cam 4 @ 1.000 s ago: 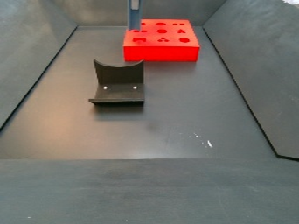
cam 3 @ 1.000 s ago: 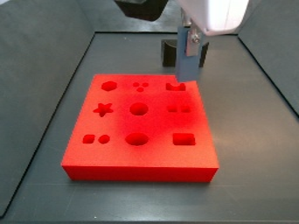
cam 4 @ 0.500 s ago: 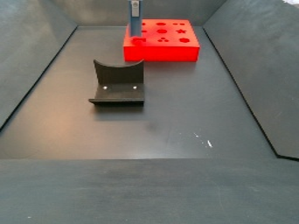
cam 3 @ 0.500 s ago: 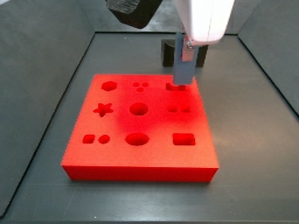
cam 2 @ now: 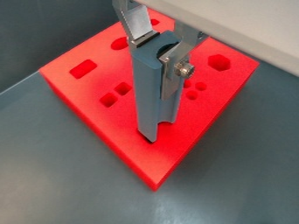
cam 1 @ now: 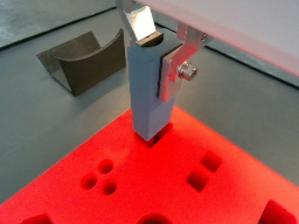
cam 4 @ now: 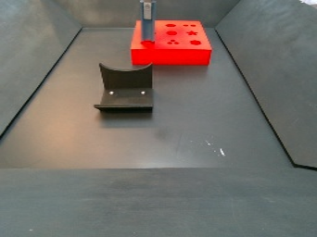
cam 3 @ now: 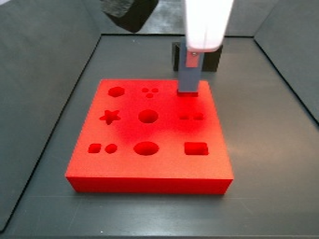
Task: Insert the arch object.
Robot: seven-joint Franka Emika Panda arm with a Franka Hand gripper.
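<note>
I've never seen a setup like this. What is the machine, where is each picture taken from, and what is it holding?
This is one robot arm ending in a two-finger pincer. Two pictures come from cameras on its wrist, looking down past the fingers; two come from cameras fixed beside the table. On the dark floor lie a red board with shaped holes and, nearer in a side view, the fixture, a dark bracket belonging to the rig. The pincer hangs over the board's edge, shut on a tall grey piece, the arch object, whose lower end sits at a hole in the board. How deep it sits, I cannot tell.
</note>
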